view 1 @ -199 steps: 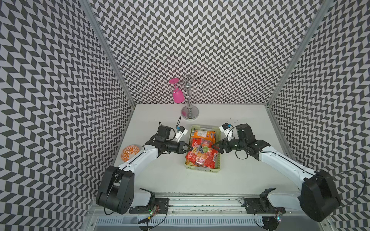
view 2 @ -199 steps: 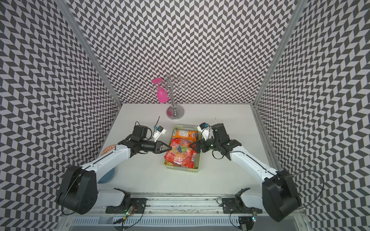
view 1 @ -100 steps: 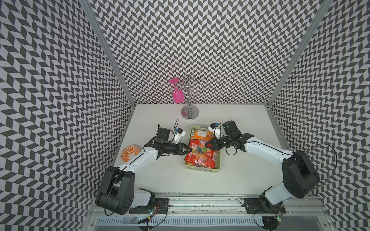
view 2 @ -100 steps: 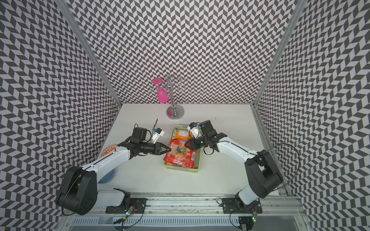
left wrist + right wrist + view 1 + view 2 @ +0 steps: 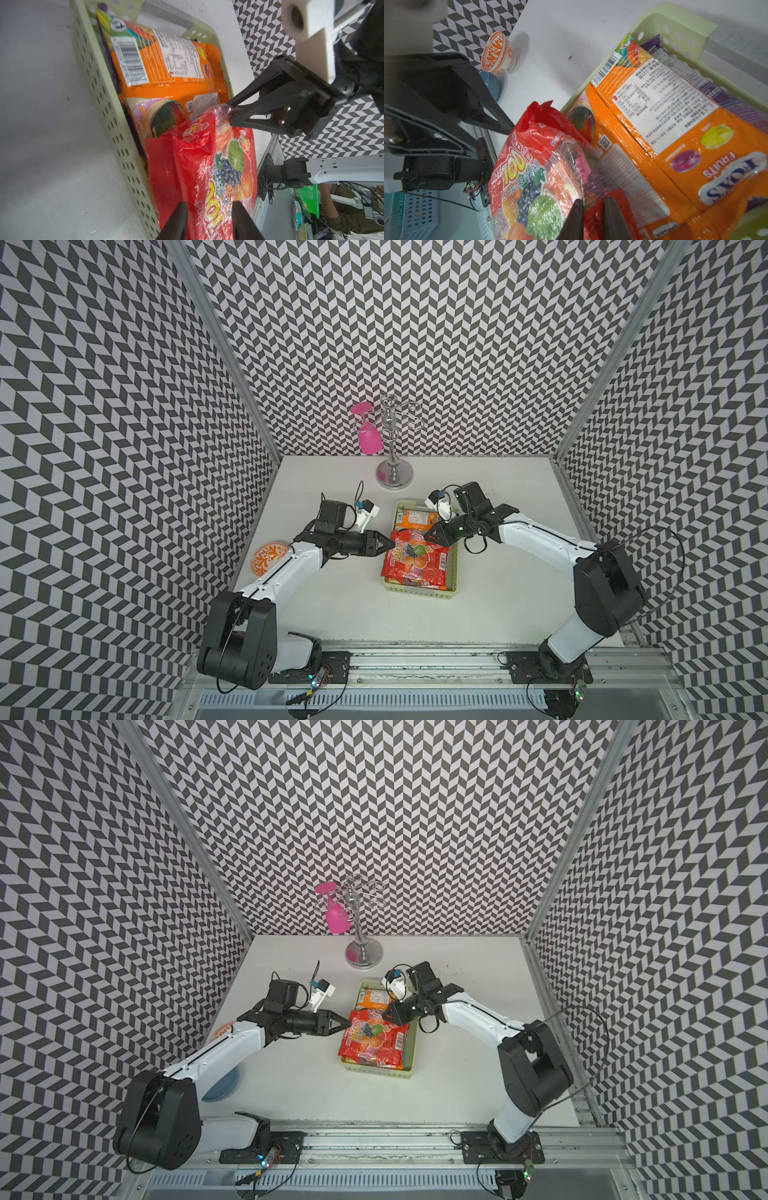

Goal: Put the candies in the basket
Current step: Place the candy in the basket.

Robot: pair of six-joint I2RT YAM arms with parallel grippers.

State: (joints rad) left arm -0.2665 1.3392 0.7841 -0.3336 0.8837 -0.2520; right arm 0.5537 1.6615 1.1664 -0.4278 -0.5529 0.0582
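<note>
On the bare white table (image 5: 498, 593), nearest on the left, a blue dish (image 5: 224, 1085) is half hidden under the left arm. Just beyond it stands an orange-patterned bowl (image 5: 270, 558). Both are well apart from the basket (image 5: 419, 594), which sits mid-table with its long axis running near to far.

The red bag (image 5: 415, 560) lies in the basket along that same axis, printed face up, and fills the near two thirds. Its far end is crumpled and raised, and that end's left corner hangs over the left rim. It covers most of a pink packet (image 5: 145, 112). Past it, the orange packet (image 5: 413, 518) lies flat at the far end, label side up, on top of a purple packet (image 5: 737, 99).

The left gripper (image 5: 390, 545) reaches in from the left. Its jaws stand apart on either side of the bag's raised left edge, with one fingertip right at the plastic. The right gripper (image 5: 230, 113) comes in from the right, and its jaws are nearly together, pinched on the bag's twisted far right corner.

Farthest back, near the wall, a chrome stand (image 5: 392, 472) holds a pink glass (image 5: 370, 439) hanging upside down.
</note>
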